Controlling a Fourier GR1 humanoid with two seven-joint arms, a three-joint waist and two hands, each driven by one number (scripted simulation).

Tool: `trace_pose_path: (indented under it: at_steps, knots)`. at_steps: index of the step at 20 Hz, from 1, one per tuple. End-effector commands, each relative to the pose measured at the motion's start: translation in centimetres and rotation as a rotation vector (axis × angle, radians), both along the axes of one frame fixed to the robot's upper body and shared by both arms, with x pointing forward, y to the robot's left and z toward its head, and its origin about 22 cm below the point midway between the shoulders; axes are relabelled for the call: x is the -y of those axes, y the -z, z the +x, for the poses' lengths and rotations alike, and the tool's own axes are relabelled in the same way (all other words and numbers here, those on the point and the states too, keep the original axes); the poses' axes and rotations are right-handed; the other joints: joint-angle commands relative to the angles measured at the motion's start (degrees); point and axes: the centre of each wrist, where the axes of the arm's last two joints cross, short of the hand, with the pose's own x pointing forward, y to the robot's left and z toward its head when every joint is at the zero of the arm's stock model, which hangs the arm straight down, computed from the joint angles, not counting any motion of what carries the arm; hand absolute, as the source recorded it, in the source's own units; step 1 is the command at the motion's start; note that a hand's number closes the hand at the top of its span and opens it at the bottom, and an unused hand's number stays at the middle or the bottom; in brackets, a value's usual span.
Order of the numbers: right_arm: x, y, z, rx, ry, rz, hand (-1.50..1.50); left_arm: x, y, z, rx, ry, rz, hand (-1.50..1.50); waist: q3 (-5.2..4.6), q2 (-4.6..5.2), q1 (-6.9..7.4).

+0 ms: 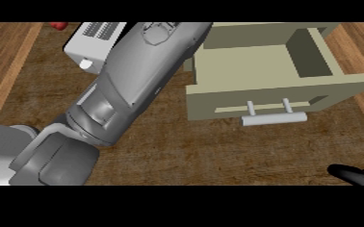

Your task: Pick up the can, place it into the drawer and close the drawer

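Note:
The beige drawer (213, 103) stands pulled open at the right, its grey bar handle (274, 118) facing me. The part of its inside that shows holds nothing. My left forearm (135, 81) stretches from the lower left up to the view's top edge, just left of the drawer's left wall. Its hand lies beyond that edge. Of my right hand (348, 174) only a black tip shows, at the lower right corner, well below the drawer. I see no can. A small red thing (58, 25) peeks in at the top left; I cannot tell what it is.
A white ribbed box (89, 45) sits at the top left, partly behind my left forearm. Light wooden strips (16, 57) border the darker wood counter (213, 149) on both sides.

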Motion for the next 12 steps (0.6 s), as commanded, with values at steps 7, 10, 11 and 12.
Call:
trace_pose_path:
  at_steps: [7,10,11,12]
  knots:
    - [-1.0,-0.8,0.9,0.001,-0.032,-0.017,-1.5,-0.2,1.7,0.7,0.006,-0.144,0.022,-1.5,0.05,0.54,-1.85]
    - [0.0,-1.0,0.5,-0.011,-0.032,-0.022,-1.5,0.7,-0.2,0.3,0.03,-0.181,0.032,-1.5,0.1,0.41,-2.26]
    - [-0.3,-1.4,1.4,-0.001,-0.035,-0.011,-1.5,0.4,0.3,0.6,0.039,-0.181,0.021,-1.5,0.06,0.62,-1.56]
    - [-0.7,-0.9,1.9,-0.006,-0.044,-0.038,-1.5,0.7,0.1,0.3,0.048,-0.173,0.019,-1.5,0.08,0.69,-1.76]
